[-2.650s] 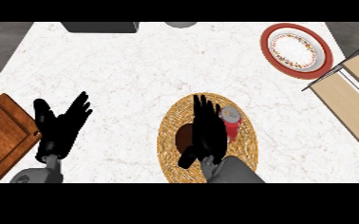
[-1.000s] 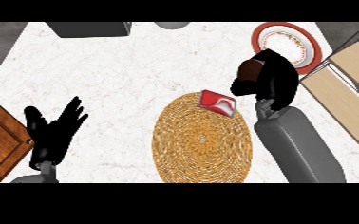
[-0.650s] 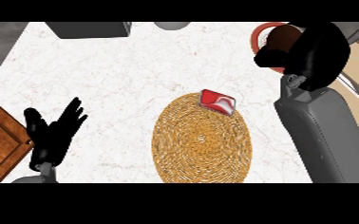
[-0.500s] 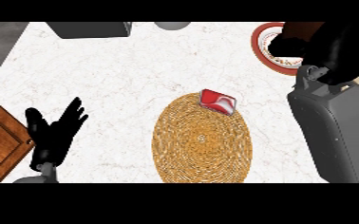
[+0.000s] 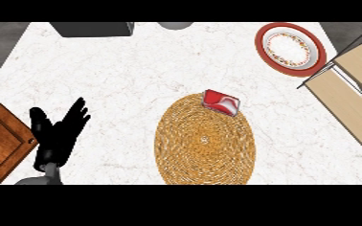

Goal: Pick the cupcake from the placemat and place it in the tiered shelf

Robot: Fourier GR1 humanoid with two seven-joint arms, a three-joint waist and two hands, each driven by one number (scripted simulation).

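A red and silver can lies tipped on its side at the upper right edge of the round woven placemat. The tiered shelf, light wood with dark wire legs, stands at the right edge of the head view. My left hand rests open at the lower left, fingers up, far from the can. No part of my right hand or forearm shows in the view.
A red-rimmed plate with a patterned white centre sits at the upper right next to the shelf. A dark box and a grey round object stand along the far edge. A brown wooden board lies at the left edge.
My right hand rose from the placemat, swung up to the right past the plate and left the view. The can stays tipped over at the placemat's edge. The left hand has not moved.
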